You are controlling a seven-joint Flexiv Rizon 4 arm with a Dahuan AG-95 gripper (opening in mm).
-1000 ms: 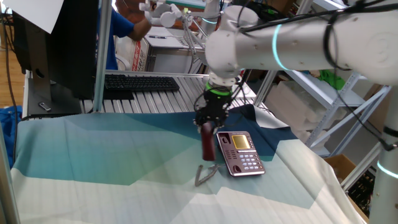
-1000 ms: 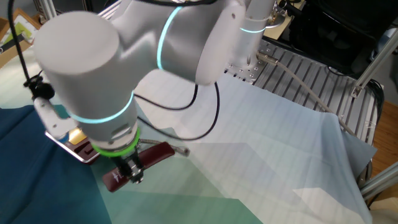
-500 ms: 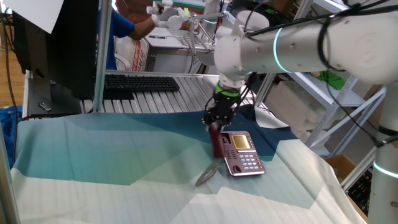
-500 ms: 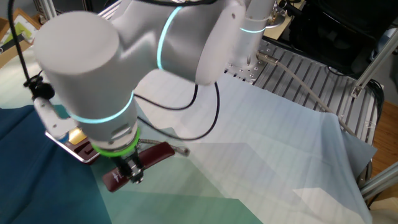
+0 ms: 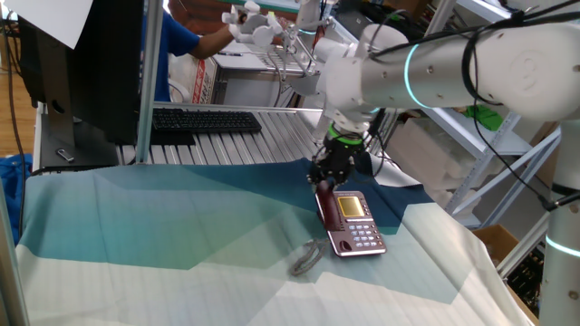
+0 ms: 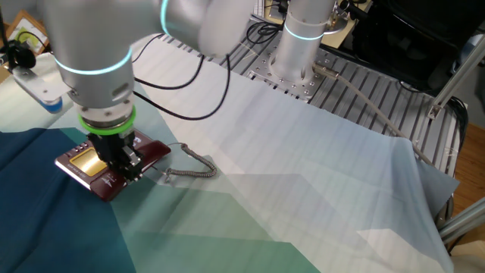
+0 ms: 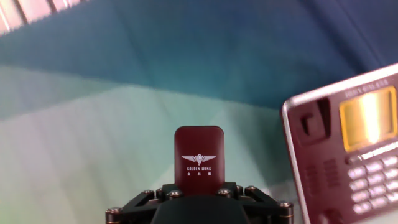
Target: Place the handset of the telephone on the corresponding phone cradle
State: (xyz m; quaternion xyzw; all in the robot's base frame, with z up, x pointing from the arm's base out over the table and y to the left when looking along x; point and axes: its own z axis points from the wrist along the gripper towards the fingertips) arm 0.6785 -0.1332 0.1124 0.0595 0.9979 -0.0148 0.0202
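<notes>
The dark red handset point(image 7: 199, 154) is held in my shut gripper point(image 7: 199, 190) and points forward in the hand view. The maroon telephone point(image 7: 351, 158), with a yellowish display and grey keys, lies just to its right there. In one fixed view my gripper point(image 5: 328, 172) hangs over the telephone's point(image 5: 353, 225) far left corner, and the handset point(image 5: 323, 201) sits low along that side. The grey coiled cord point(image 5: 306, 258) trails on the cloth in front. The other fixed view shows my gripper point(image 6: 121, 161), the handset point(image 6: 154, 151) and the telephone point(image 6: 82, 163) close together, with the cord point(image 6: 189, 168) beside them.
A black keyboard point(image 5: 204, 120) lies on the slatted metal bench behind the cloth, with a dark monitor point(image 5: 86, 63) at the left. A person in blue point(image 5: 181, 36) stands at the back. Metal shelving point(image 5: 489, 154) and a cardboard box point(image 5: 498, 243) are at the right.
My gripper has carried the handset to the right in one fixed view, from beside the telephone to over its left edge. The cord has dragged along after it.
</notes>
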